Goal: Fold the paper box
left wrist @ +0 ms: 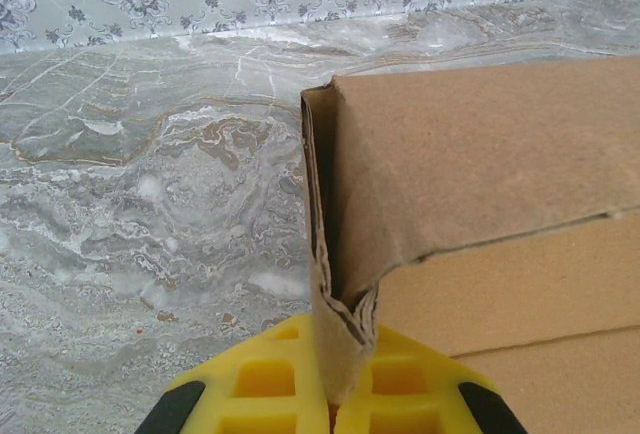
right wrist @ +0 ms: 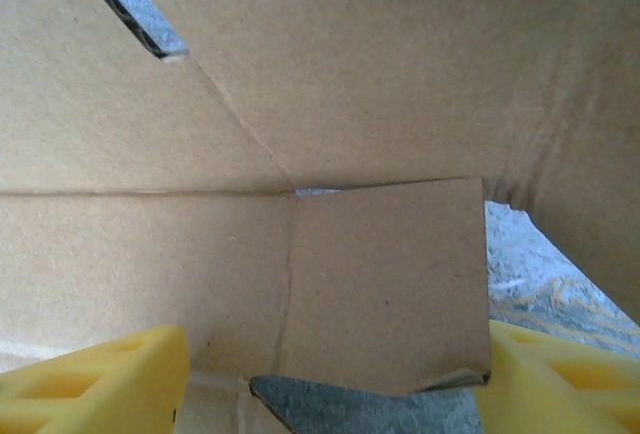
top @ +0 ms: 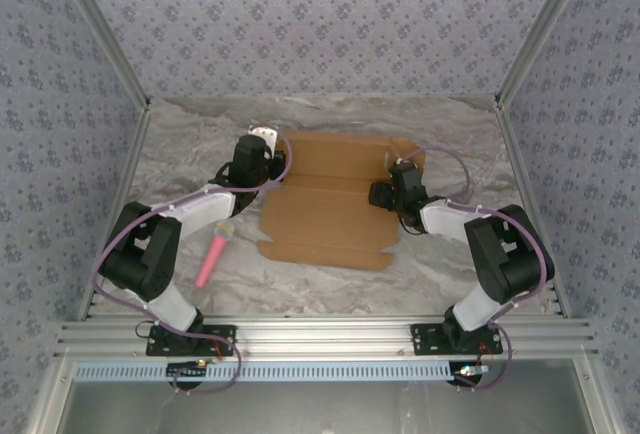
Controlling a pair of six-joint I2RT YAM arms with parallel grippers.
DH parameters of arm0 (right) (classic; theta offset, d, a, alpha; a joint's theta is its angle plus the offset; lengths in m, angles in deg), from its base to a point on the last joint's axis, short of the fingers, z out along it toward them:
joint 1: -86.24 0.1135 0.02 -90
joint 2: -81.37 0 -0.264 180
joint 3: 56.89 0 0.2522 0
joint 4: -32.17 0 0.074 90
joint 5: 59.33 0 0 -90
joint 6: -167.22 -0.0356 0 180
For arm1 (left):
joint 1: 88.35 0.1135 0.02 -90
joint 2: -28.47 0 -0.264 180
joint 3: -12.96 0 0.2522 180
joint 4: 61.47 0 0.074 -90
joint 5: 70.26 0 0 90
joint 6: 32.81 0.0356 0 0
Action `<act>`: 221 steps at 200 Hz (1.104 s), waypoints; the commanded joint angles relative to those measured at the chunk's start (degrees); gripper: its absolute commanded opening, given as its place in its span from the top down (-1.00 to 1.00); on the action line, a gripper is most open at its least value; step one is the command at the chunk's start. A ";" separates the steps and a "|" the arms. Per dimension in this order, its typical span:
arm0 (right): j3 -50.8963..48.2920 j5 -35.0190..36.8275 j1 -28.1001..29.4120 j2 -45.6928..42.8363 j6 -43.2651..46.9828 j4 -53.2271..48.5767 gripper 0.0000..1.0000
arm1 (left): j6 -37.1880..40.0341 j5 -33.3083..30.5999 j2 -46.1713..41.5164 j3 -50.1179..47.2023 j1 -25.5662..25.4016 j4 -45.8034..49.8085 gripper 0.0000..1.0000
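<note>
The paper box [top: 330, 209] lies in the middle of the marble table [top: 180, 154] as a mostly flat brown cardboard sheet, with creases running across it and flaps raised at both far corners.

At the far left corner, my left gripper [top: 272, 154] is closed on a raised flap. In the left wrist view, the two yellow fingers [left wrist: 265, 379] pinch the folded edge of the paper box [left wrist: 480, 154] between them, with the flap standing upright above the grip.

At the far right corner, my right gripper [top: 403, 169] is spread wide. In the right wrist view, a small square flap of the paper box [right wrist: 350, 74] stands between the yellow fingers [right wrist: 100, 374]. I cannot tell whether either finger touches it.

A pink stick [top: 215, 254] lies on the table to the left of the box, near my left arm and apart from the cardboard.
</note>
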 commanded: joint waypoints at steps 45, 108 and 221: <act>-0.51 -0.92 -0.38 -1.25 2.40 6.64 -0.41 | -1.01 0.86 -2.12 -0.36 -0.42 -0.56 1.00; -1.90 -5.45 0.06 -2.33 4.05 10.15 -0.11 | -0.99 1.05 -2.19 -0.37 -0.40 -0.54 1.00; -0.64 -6.59 3.11 1.22 5.61 11.34 0.11 | -1.18 1.33 -2.48 -0.54 -0.43 -0.46 1.00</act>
